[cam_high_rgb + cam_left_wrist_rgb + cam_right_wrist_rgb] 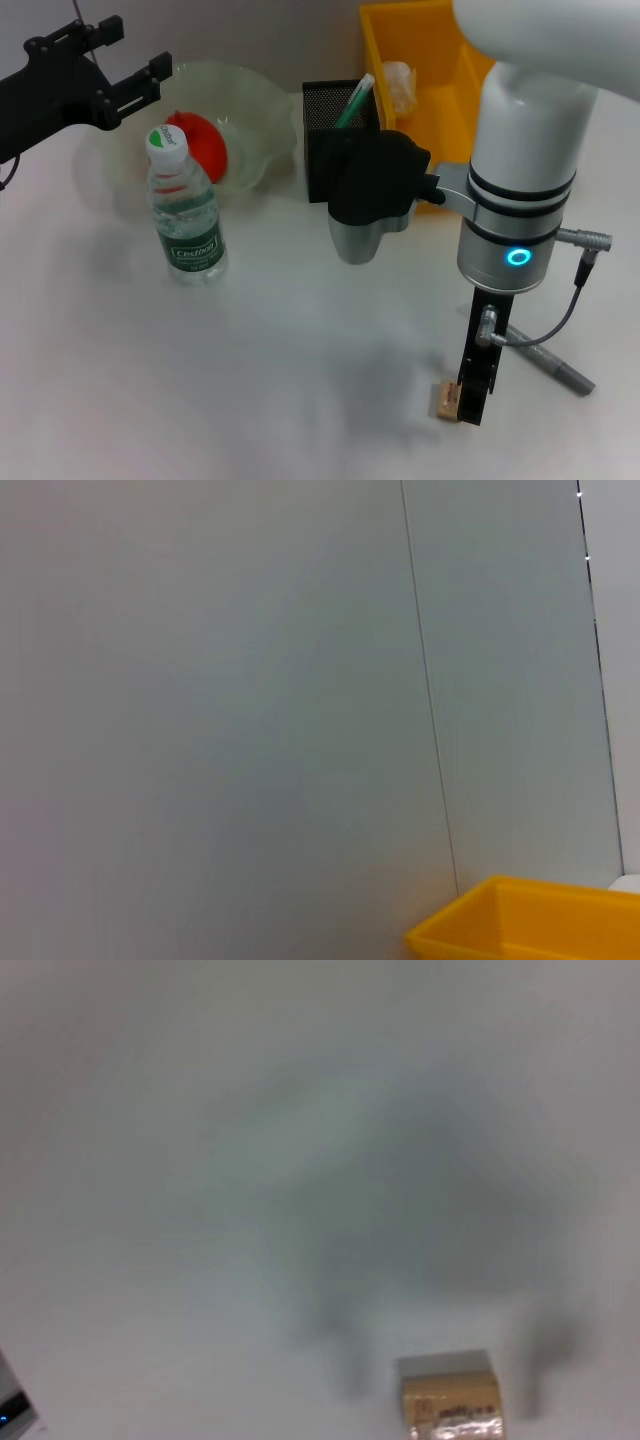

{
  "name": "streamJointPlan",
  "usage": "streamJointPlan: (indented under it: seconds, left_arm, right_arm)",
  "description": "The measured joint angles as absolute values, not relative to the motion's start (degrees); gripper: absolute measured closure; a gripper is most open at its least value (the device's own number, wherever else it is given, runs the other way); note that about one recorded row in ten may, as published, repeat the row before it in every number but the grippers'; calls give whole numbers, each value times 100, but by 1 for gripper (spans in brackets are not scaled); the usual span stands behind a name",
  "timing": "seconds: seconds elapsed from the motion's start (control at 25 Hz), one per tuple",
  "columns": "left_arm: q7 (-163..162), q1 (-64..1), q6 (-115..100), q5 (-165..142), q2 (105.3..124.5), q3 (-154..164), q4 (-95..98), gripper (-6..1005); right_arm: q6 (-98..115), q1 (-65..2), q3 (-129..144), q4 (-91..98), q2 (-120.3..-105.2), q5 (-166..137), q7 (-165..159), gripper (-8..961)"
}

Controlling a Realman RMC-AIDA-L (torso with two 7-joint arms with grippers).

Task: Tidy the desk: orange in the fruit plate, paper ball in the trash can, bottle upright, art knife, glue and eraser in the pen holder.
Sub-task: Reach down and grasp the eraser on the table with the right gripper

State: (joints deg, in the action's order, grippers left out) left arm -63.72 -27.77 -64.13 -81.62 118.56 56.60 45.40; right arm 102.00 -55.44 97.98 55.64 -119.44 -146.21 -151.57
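The tan eraser (445,400) (450,1397) lies on the white desk near the front. My right gripper (472,408) points straight down and hovers just above it. In the right wrist view two finger shadows flank the eraser, so the gripper is open. The grey art knife (548,362) lies just right of that arm. The orange (200,145) rests in the fruit plate (255,100). The bottle (186,210) stands upright. A green stick (355,100), seemingly the glue, stands in the pen holder (335,125). The paper ball (398,85) is in the trash can (430,55) (525,920). My left gripper (130,58) hovers open, far left.
The right arm's white forearm (525,170) and black wrist block (375,185) hang over the desk's middle, hiding part of the pen holder and trash can. A grey wall (250,680) fills the left wrist view.
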Motion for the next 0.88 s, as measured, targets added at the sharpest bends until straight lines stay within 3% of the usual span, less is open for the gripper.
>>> streamJointPlan:
  seconds: [0.88]
  left_arm:
    - [-6330,-2814,-6407,-8165,11856,5679,4535,313]
  right_arm:
    - [9672,-5738,10060,5290,-11988,-14338,-15173,259]
